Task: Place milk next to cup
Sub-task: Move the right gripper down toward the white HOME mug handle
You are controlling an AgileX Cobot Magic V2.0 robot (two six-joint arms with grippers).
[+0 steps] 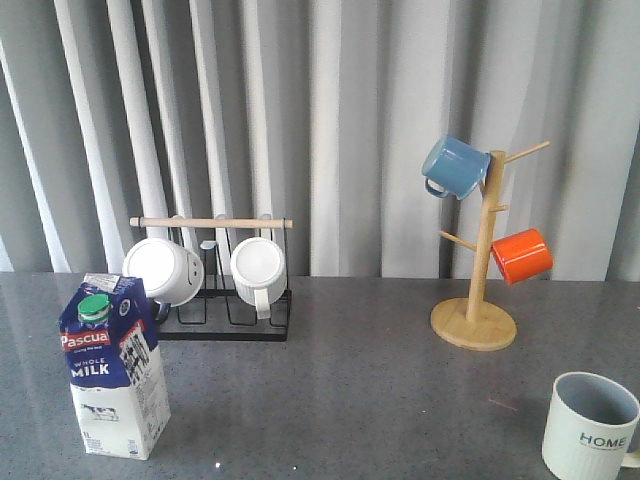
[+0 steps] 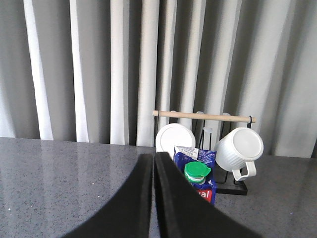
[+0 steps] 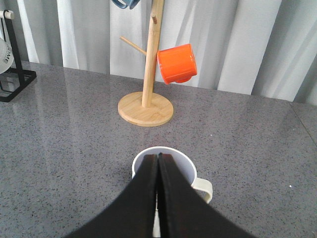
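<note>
Both grippers (image 2: pixel 153 198) (image 3: pixel 159 198) (fingers together) closed.

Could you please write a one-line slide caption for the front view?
Blue-and-white gable-top milk carton stands front left, far from the cream ribbed "HOME" mug at front right.

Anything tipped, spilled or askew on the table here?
Nothing stands out. The milk stands upright at front left with its cap on, the cup upright at front right, and no spill shows on the table.
</note>
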